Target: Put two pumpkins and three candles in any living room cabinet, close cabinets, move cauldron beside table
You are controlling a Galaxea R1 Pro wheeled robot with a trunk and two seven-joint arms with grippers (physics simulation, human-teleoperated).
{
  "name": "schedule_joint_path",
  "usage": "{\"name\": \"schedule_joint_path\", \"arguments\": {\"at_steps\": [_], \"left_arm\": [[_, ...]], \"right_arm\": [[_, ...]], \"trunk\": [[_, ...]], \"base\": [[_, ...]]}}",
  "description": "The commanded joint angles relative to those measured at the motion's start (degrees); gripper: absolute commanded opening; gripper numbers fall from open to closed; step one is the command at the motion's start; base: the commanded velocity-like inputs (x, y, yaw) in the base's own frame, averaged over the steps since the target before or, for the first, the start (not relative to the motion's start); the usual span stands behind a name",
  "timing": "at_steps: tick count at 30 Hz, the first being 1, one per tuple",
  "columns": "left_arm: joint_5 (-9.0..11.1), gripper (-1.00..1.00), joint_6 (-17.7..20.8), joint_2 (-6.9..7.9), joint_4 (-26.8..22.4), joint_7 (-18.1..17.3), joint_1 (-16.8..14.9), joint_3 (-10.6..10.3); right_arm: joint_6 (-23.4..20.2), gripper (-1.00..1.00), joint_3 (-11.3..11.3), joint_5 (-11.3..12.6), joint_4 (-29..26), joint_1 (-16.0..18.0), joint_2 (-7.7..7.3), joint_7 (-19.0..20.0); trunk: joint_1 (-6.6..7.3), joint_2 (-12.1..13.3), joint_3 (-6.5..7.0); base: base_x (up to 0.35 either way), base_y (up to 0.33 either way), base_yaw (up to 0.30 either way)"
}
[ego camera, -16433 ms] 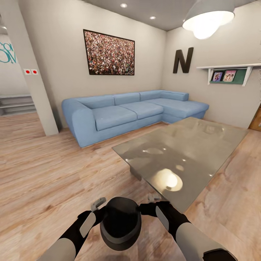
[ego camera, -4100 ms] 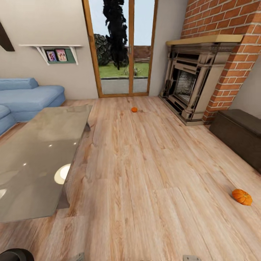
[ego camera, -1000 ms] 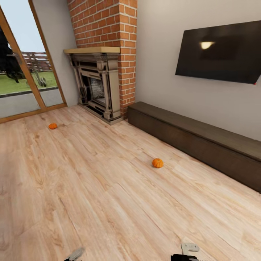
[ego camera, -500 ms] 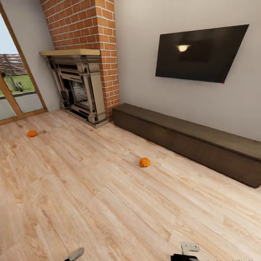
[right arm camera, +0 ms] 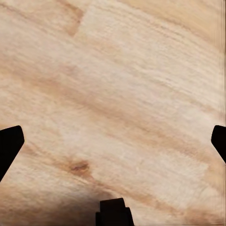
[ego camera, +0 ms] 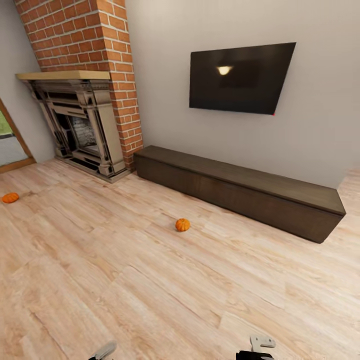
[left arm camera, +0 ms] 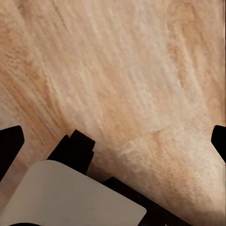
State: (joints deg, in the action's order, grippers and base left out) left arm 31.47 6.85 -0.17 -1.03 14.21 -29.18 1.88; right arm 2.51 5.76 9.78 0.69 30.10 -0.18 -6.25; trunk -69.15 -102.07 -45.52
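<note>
Search step under way: both grippers, left gripper point(left arm camera: 113, 136) and right gripper point(right arm camera: 113, 141), spread wide and empty; nearest pumpkin point(ego camera: 182, 224) lies well ahead on the floor point(ego camera: 150, 280), before the shut cabinet point(ego camera: 240, 192); next move calls for driving closer.

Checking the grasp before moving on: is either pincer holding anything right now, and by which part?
Nothing is held. The left pincer and right pincer are open over bare floor; both pumpkins lie apart.

Both arms low at the head view's bottom edge. Left tool point(left arm camera: 113, 141) fingers wide apart, nothing btwn them; its tip point(ego camera: 106, 350) just peeks in. Right tool point(right arm camera: 113, 141) likewise spread, empty; pale fingertip point(ego camera: 262, 342) visible.
</note>
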Motion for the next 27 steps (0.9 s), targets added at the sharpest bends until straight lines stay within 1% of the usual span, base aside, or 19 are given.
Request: {"name": "schedule_joint_path", "arguments": {"at_steps": [1, 27], "left_arm": [[-0.1, 1.00, 0.3, -0.01, -0.1, 0.3, 0.0, 0.2], [-0.2, 1.00, 0.3, 0.03, -0.1, 0.2, 0.0, 0.2]], "right_arm": [[0.2, 1.00, 0.5, 0.6, 0.1, 0.0, 0.01, -0.1], [0.2, 1.00, 0.5, 0.6, 0.1, 0.0, -0.08, -0.1]], "trunk": [[0.01, 0.0, 0.01], [0.01, 0.0, 1.45]], "base": [[0.000, 0.000, -0.276], [0.000, 0.000, -0.274]]}}
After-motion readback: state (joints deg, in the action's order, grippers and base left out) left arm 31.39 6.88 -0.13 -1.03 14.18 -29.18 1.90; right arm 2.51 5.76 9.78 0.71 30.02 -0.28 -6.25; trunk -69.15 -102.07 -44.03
